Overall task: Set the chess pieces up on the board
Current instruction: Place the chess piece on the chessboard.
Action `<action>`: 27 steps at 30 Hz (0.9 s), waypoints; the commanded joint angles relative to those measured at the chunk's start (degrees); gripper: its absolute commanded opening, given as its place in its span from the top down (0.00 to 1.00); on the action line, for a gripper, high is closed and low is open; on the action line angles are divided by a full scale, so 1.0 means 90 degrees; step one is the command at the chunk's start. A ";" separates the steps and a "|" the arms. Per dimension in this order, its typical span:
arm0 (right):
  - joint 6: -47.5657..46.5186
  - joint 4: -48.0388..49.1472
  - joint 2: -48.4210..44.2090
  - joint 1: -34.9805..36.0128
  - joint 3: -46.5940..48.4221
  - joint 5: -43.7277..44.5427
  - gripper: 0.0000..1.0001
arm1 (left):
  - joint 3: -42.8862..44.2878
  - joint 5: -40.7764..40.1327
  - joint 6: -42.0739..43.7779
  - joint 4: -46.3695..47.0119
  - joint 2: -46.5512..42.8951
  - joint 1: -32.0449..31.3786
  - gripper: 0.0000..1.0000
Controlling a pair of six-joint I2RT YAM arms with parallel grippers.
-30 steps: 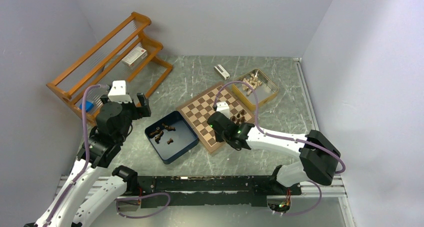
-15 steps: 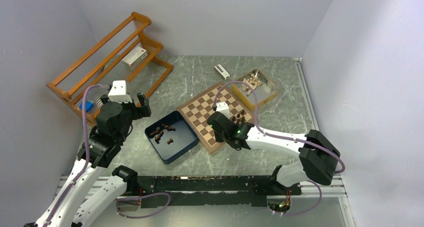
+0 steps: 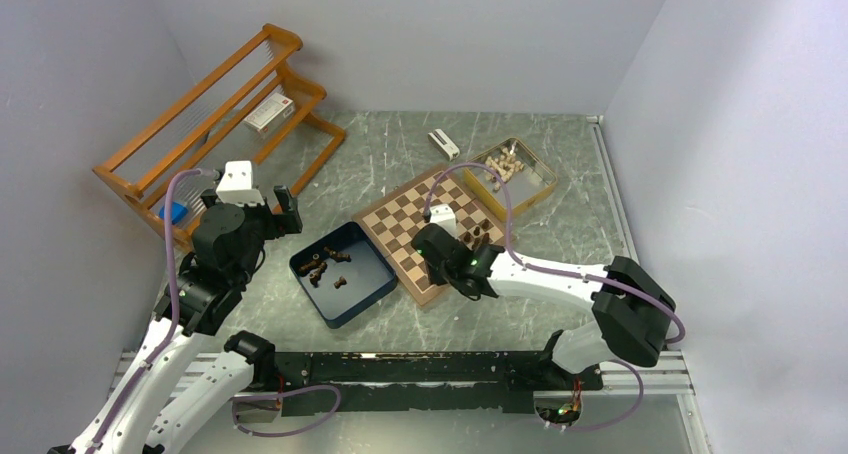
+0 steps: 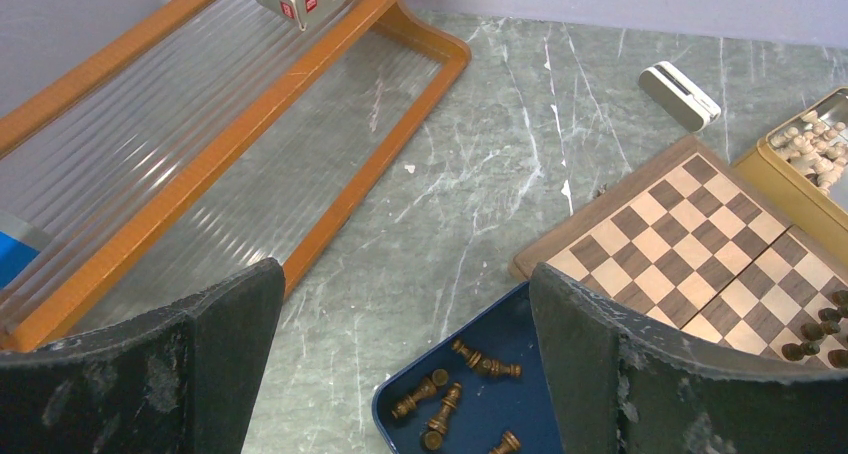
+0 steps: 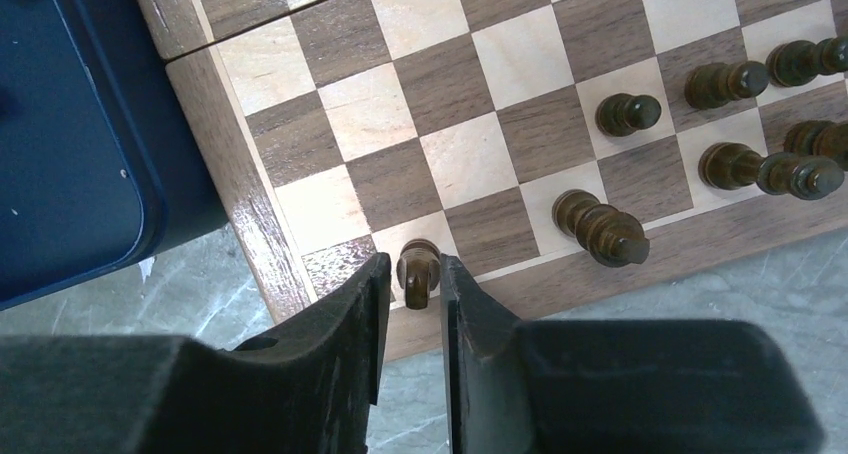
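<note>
Right pincer (image 5: 413, 262) straddles one dark chess piece (image 5: 418, 276) of turned wood. It stands upright, long axis vertical, on the square next to the corner one of the smooth checked board (image 5: 470, 159). Jaws stand narrowly apart; contact cannot be determined. Further chess pieces (image 5: 600, 231) stand along the same edge, others lie in the blue box (image 4: 500, 334). Left pincer (image 4: 405, 274) gapes wide and empty, well apart from the board.

the marbled table (image 3: 400, 139) bears the board (image 3: 400, 219), blue box (image 3: 362, 274), tin (image 3: 530, 186), rack (image 3: 215, 99).
</note>
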 commanded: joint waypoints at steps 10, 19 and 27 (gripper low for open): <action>-0.0262 -0.0394 0.0006 -0.0002 0.0891 0.0331 0.61 | 0.0029 0.0066 0.0042 0.0168 -0.0065 -0.0013 0.03; -0.0513 0.0230 0.0419 -0.0002 0.1570 -0.0331 0.57 | 0.0030 0.0071 0.0054 0.0167 -0.0130 -0.0013 0.03; -0.0826 0.1245 0.1250 0.0118 0.2242 -0.1324 0.69 | 0.0074 -0.0019 0.0042 0.0120 -0.0168 -0.0013 0.04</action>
